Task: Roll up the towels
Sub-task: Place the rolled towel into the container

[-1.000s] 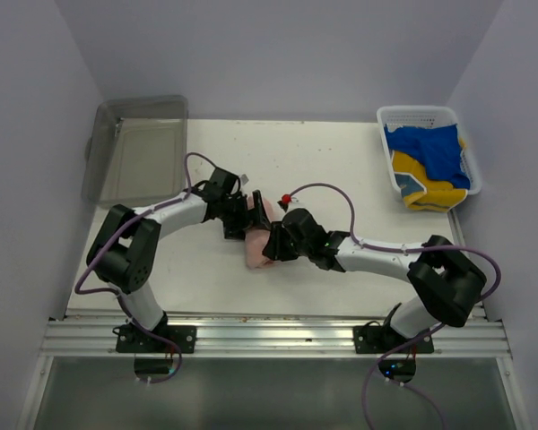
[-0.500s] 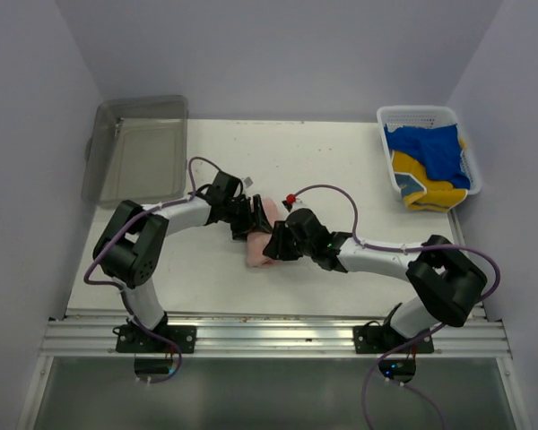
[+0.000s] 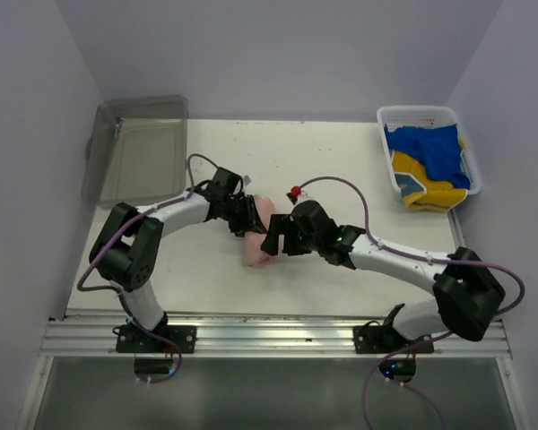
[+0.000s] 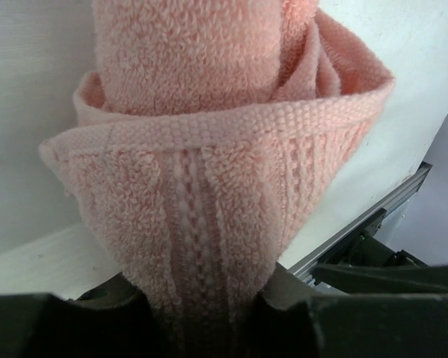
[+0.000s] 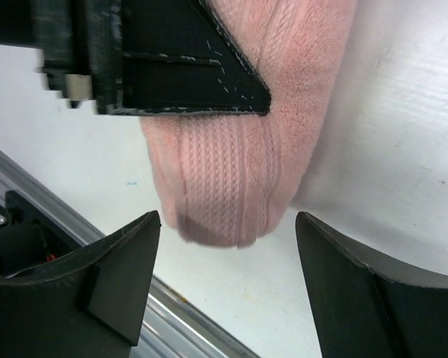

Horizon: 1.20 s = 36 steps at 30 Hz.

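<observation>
Surface: white flat table [image 3: 341, 157]. On it, rolled salmon pink terry towel [image 3: 256, 255] lies between left gripper [image 3: 249, 219] and right gripper [image 3: 273, 237]. Well left of and beyond left gripper: grey translucent plastic tray [image 3: 139, 106]. Far right of right gripper, back corner: white plastic mesh basket [image 3: 417, 111].

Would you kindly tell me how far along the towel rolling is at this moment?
Nearly done: the pink towel is wound into a loose roll on the table. In hand: the left gripper pinches its banded edge, while the right gripper stands open at the roll's end, not touching it. Left: the blue towel and yellow towel lie crumpled in the white basket, unrolled.
</observation>
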Tool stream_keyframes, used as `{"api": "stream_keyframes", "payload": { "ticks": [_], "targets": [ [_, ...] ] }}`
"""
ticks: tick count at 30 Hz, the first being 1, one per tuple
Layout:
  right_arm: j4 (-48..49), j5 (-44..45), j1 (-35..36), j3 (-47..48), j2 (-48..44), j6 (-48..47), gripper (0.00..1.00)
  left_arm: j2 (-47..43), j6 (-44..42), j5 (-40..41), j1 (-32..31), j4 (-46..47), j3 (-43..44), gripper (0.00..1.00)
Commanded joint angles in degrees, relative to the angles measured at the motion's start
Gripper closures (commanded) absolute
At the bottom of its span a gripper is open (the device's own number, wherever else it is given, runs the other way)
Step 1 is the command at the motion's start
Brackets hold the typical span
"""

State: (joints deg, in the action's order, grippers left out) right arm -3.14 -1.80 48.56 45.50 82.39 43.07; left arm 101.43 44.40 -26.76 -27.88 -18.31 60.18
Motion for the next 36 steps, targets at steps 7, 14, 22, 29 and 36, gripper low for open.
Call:
{"api": "stream_keyframes", "payload": {
  "ticks": [7,14,22,29,36],
  "targets": [
    [-18.99,15.50,-0.57,7.33,-20.59,-7.82,0.17,-7.38,0.07,0.31,5.64,-9.36,10.47,1.00],
    [-23.49,22.02,-0.83,5.13,-24.47,-6.16,0.17,-7.74,-0.98,1.70,16.00,-15.52,25.66,1.00],
    [-23.49,21.76,-0.83,7.94,-21.84,-7.38,0.18,-0.63,4.81,-1.19,31.29,-9.68,42.12,1.00],
    [-20.68,19.30,-0.83,8.21,-17.89,-5.98,0.18,3.33,11.31,6.97,38.42,10.46,38.53,1.00],
    [-21.74,17.80,-0.83,8.82,-14.11,-4.22,0.18,13.07,20.71,10.86,40.27,34.18,35.52,1.00]
  ]
}}
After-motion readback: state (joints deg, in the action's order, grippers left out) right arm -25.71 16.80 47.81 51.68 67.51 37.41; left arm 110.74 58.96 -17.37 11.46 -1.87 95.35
